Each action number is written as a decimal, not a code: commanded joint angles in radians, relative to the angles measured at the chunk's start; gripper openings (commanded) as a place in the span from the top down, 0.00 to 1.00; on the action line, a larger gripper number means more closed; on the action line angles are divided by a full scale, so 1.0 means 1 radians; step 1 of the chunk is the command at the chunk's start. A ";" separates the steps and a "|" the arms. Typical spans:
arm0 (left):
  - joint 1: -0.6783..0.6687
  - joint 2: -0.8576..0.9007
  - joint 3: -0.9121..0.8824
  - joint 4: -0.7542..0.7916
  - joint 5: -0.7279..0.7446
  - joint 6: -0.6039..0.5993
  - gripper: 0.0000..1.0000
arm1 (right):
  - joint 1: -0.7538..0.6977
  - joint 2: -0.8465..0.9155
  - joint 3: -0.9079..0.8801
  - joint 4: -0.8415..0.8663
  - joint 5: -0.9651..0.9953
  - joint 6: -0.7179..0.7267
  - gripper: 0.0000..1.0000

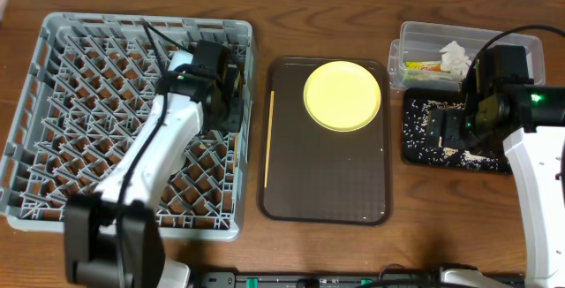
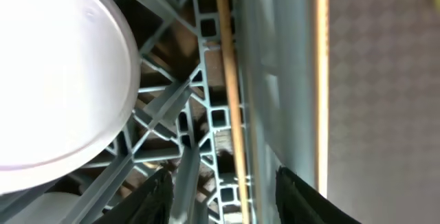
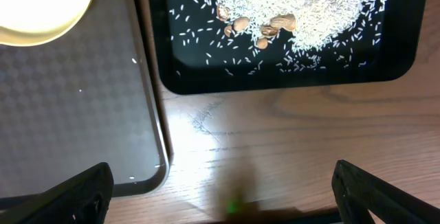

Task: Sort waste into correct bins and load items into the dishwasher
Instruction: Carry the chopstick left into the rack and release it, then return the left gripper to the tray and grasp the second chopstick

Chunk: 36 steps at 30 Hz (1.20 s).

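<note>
Bowl (image 2: pixel 55 66) cut off beside chopstick (image 2: pixel 232 100) in rack (image 2: pixel 161 104)

Room over the bare near half of the brown tray (image 1: pixel 327 178), but the yellow plate (image 1: pixel 342 95) fills its far end, a chopstick (image 1: pixel 268 138) lines its left edge, and the left arm (image 1: pixel 163 142) lies across the rack (image 1: pixel 62 102).

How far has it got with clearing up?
Looks done: tissue and wrapper in the clear tub, rice in the black tray, white bowl in the dish rack. In hand: the left gripper, jaws apart, hangs over one chopstick lying in the rack. Left: the yellow plate and the other chopstick on the brown tray.
</note>
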State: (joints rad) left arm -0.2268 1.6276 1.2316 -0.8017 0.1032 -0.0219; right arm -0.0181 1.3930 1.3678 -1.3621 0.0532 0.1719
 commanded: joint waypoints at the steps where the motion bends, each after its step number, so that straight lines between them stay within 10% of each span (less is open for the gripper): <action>1: -0.018 -0.103 0.039 0.005 0.058 -0.009 0.50 | -0.002 0.001 0.009 0.001 0.010 -0.005 0.01; 36: -0.296 0.329 0.008 0.135 -0.051 -0.359 0.49 | -0.001 0.001 0.009 -0.001 0.010 -0.005 0.01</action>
State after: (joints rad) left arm -0.5209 1.9347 1.2510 -0.6693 0.0845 -0.3458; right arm -0.0181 1.3930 1.3678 -1.3624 0.0536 0.1719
